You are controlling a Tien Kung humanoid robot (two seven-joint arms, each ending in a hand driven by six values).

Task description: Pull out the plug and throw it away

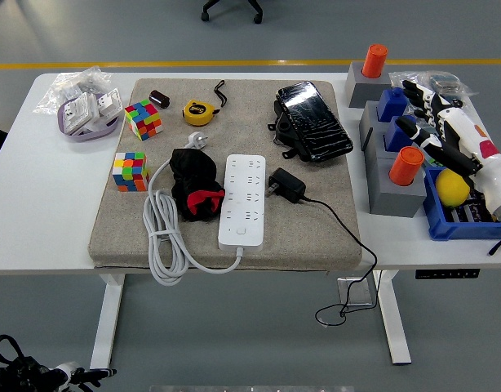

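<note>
Plug (285, 184) beside power strip (245, 200)

White table (38, 212) on a grey floor (259, 335), seen from above.

The floor is smooth grey with soft reflections of light, crossed at the far side by a yellow line (193, 63) running left to right. Beyond the line stands the black wheeled base of an office chair (232, 8) (only its legs and castors show). The table rests on white legs (108, 322) with flat feet. No walls or windows are in view.
</note>
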